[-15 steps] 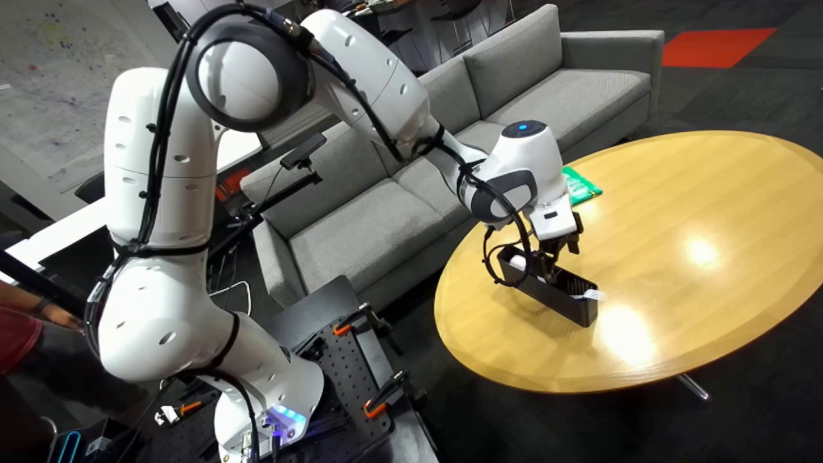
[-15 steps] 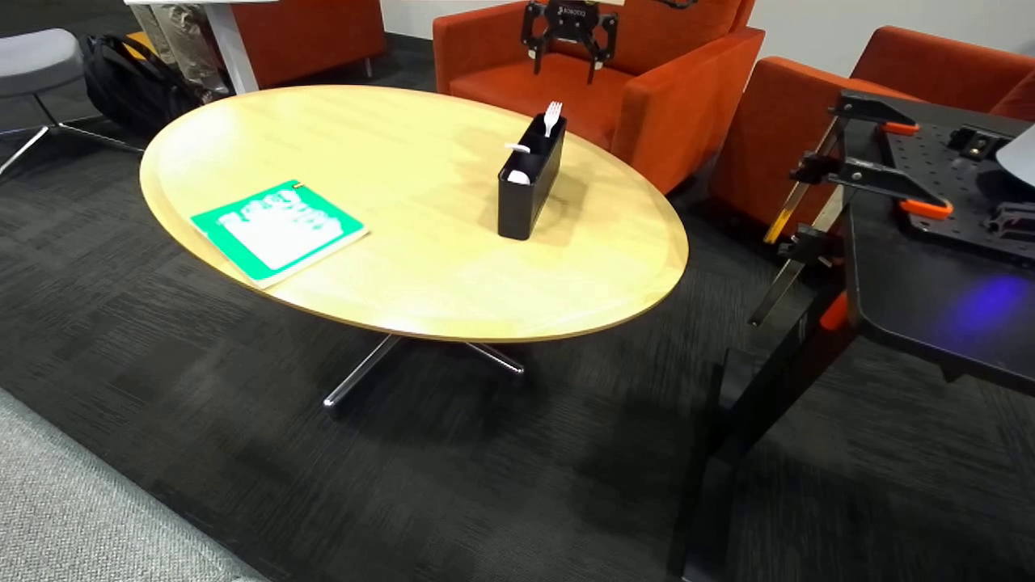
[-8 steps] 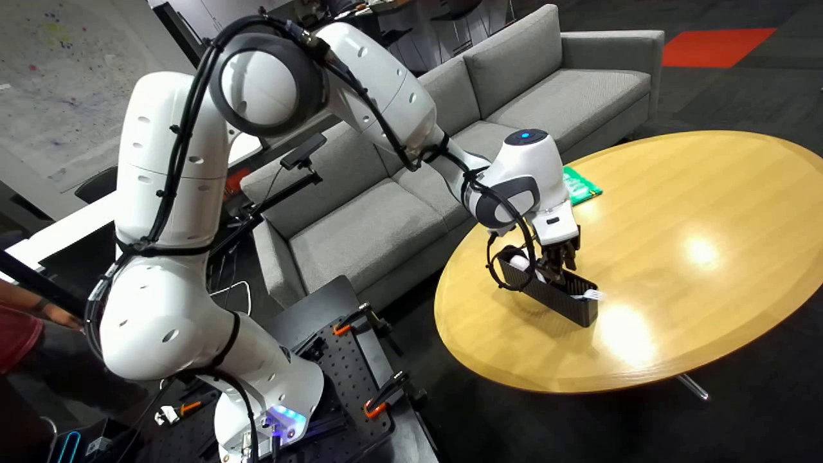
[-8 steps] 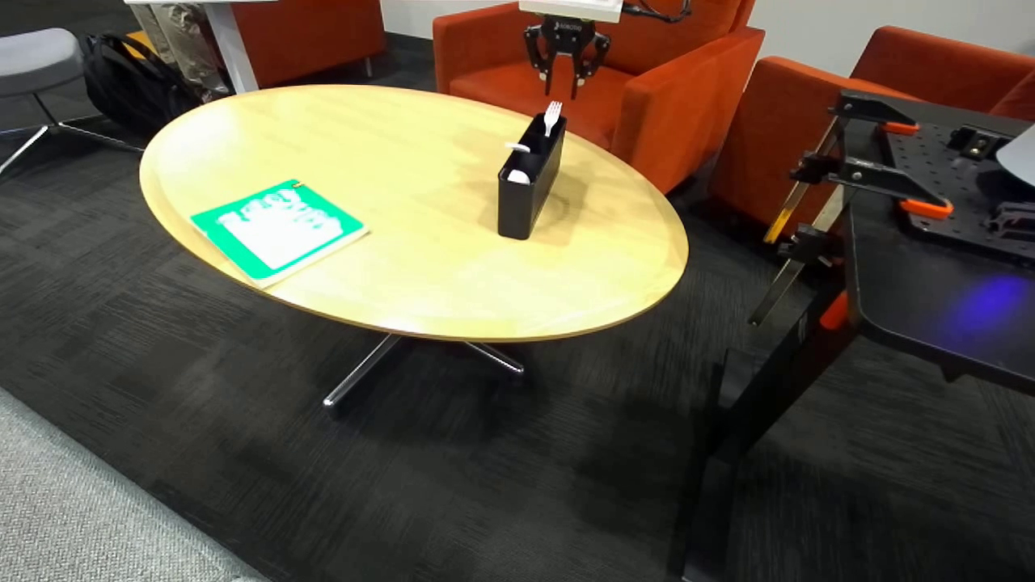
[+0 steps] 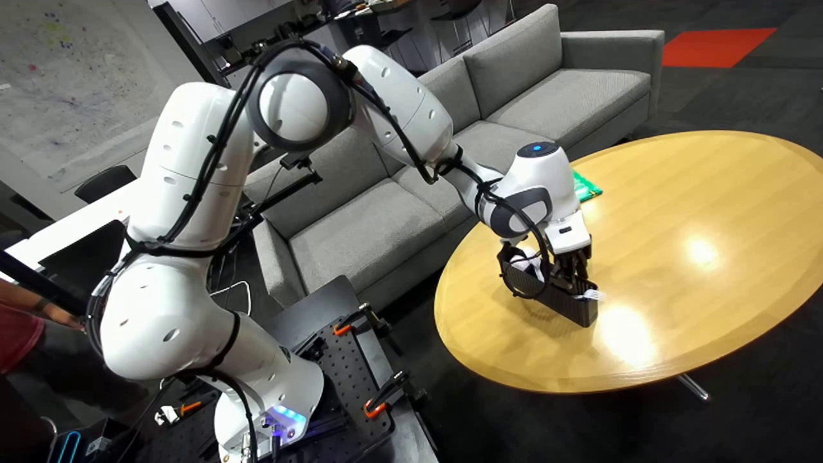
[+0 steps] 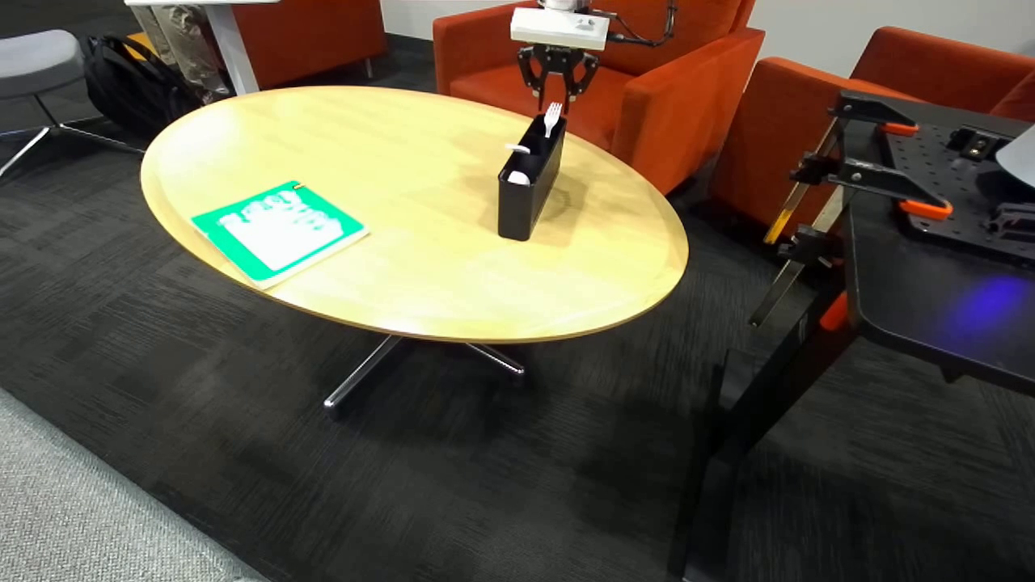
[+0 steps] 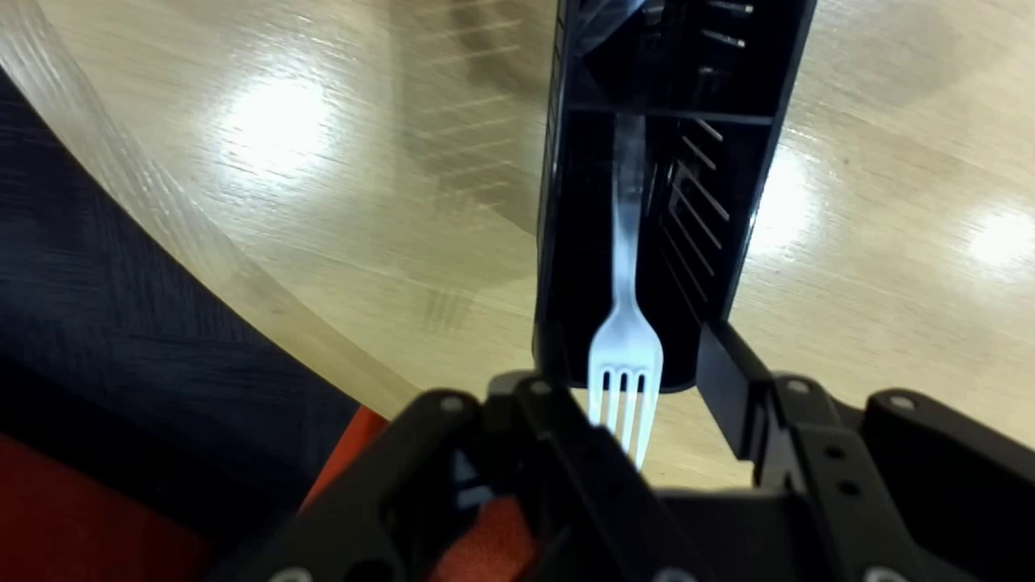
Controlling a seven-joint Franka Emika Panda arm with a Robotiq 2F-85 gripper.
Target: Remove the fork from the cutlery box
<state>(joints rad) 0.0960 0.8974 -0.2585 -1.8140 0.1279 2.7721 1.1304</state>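
The black cutlery box [image 6: 516, 210] stands on the wooden table [image 6: 420, 202], the white fork [image 7: 625, 330] tilted in its end compartment with the tines jutting over the end rim. In the wrist view the hand [image 7: 631, 352] is spread, one finger on each side of the fork's head, touching neither edge. Farther along the box, two other white utensils [image 6: 518, 178] poke up.

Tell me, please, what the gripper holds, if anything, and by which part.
Nothing is held: the gripper is open, and the wrist view shows a gap between it and the fork, whose handle sits in the cutlery box.
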